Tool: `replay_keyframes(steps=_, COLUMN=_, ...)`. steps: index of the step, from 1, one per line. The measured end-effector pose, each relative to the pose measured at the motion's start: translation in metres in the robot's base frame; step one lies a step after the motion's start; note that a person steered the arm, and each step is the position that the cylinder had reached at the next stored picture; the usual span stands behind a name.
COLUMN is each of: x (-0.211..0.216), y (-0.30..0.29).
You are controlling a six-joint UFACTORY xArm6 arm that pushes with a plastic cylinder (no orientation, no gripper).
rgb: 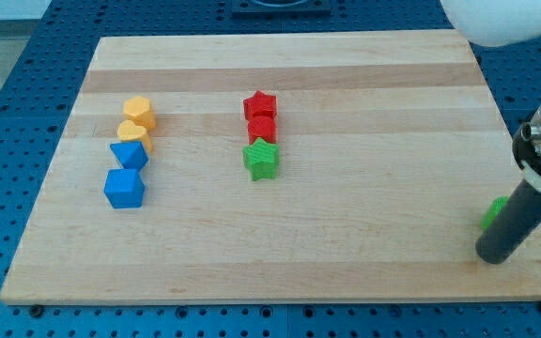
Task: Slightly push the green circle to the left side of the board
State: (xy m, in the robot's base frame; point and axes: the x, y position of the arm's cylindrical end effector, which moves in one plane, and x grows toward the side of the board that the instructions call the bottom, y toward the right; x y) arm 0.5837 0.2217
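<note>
Camera view shows the green circle [493, 212] only in part: a small bright green sliver near the board's right edge, toward the view's bottom right. Most of it is hidden behind the dark rod [519, 218], so its round outline cannot be confirmed from what shows. My tip [492, 255] rests on the wooden board [364, 113] just below and beside that green sliver, at the view's lower right; whether the rod actually touches the block cannot be told, since the rod covers that side of it. The arm carries no pincer, only this straight rod, so nothing is gripped or held.

Counting the blocks: two green, two red, two yellow, two blue, eight in all.

Near the board's middle stands a short column of three. A red star [260, 104] is at the top, a second red block [262, 128] touches it just below, its shape hard to make out, and a green star [261, 160] sits just beneath that.

Toward the view's left is a column of four. A yellow block [140, 113] with a faceted, roughly hexagonal top is uppermost, and a second yellow block [134, 135] of rounder outline sits against it below. Next comes a blue block [129, 155] with a pointed upper face, and lowest is a blue cube-like block [124, 188].

Both groups lie well apart from the green circle, with open wood between them. Around the board runs a blue perforated table surface [26, 56].
</note>
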Motion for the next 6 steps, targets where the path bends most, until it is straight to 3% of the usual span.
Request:
replay_keyframes(steps=2, x=-0.004, y=0.122)
replay_keyframes(steps=3, x=-0.006, y=0.122)
replay_keyframes(steps=4, x=-0.064, y=0.095)
replay_keyframes(steps=6, x=-0.065, y=0.092)
